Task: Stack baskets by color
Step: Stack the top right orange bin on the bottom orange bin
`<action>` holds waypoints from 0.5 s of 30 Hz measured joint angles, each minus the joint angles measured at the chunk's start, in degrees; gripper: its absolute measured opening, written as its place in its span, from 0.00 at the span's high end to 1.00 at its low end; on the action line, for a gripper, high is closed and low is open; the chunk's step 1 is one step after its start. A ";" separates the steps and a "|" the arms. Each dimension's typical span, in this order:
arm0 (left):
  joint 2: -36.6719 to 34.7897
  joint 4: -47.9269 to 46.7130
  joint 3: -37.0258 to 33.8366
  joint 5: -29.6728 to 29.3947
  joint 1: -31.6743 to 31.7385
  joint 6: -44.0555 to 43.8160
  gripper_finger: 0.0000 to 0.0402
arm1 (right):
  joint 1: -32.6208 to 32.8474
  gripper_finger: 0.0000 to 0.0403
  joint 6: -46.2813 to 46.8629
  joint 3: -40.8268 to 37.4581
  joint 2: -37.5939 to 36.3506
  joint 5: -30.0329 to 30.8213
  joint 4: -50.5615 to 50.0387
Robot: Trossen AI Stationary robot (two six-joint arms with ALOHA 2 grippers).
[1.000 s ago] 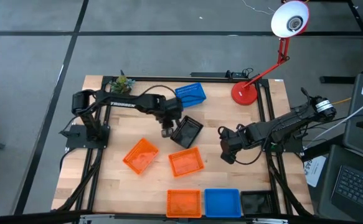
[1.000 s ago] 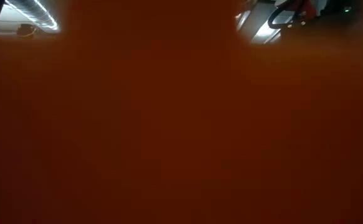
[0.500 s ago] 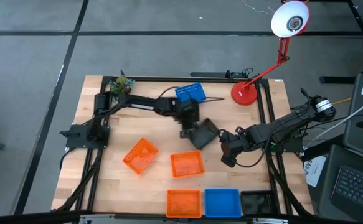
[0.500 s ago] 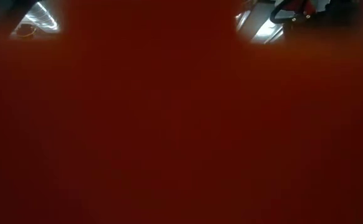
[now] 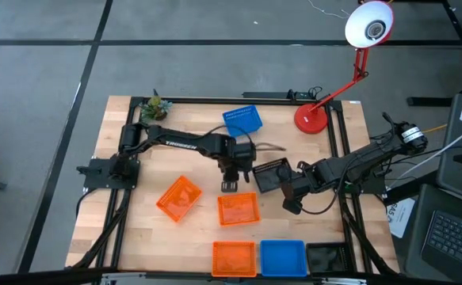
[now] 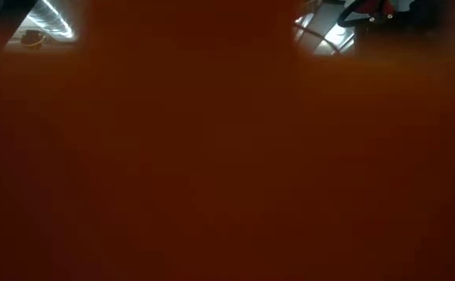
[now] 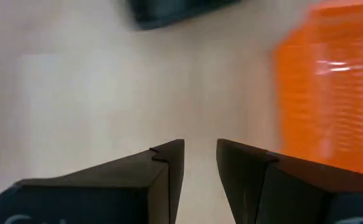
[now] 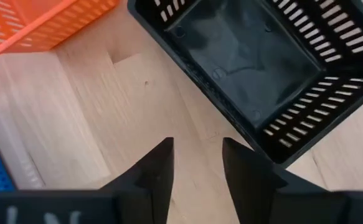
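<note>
A black basket (image 5: 270, 174) rests on its bottom on the table's middle, open side up, also seen in the right wrist view (image 8: 256, 62). My left gripper (image 5: 231, 184) hangs open over bare wood just left of it, nothing between its fingers (image 7: 200, 165). My right gripper (image 5: 292, 201) hangs open at the black basket's near right corner (image 8: 197, 165). One orange basket (image 5: 238, 209) sits near the left gripper, and another (image 5: 178, 198) lies askew farther left. A blue basket (image 5: 242, 120) sits at the far side.
Along the near edge stand an orange basket (image 5: 234, 258), a blue one (image 5: 282, 258) and a black one (image 5: 326, 257). A red desk lamp (image 5: 311, 117) and a small plant (image 5: 154, 105) stand at the far edge. An orange surface (image 6: 227, 156) fills the low view.
My left gripper has swept toward the table's right edge, then drawn back toward the near edge. The black basket has slid along the table toward my right gripper and turned about as it went. My right arm has kept its place.
</note>
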 joint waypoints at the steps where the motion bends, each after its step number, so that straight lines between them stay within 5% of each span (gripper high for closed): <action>1: 0.02 -0.08 0.00 0.92 -0.57 -0.68 0.79 | 0.00 0.67 -0.45 0.00 0.00 0.02 0.01; 15: -0.35 1.74 -0.02 1.88 -6.43 -8.71 0.79 | 0.00 0.67 -1.88 0.00 0.00 -0.17 -1.95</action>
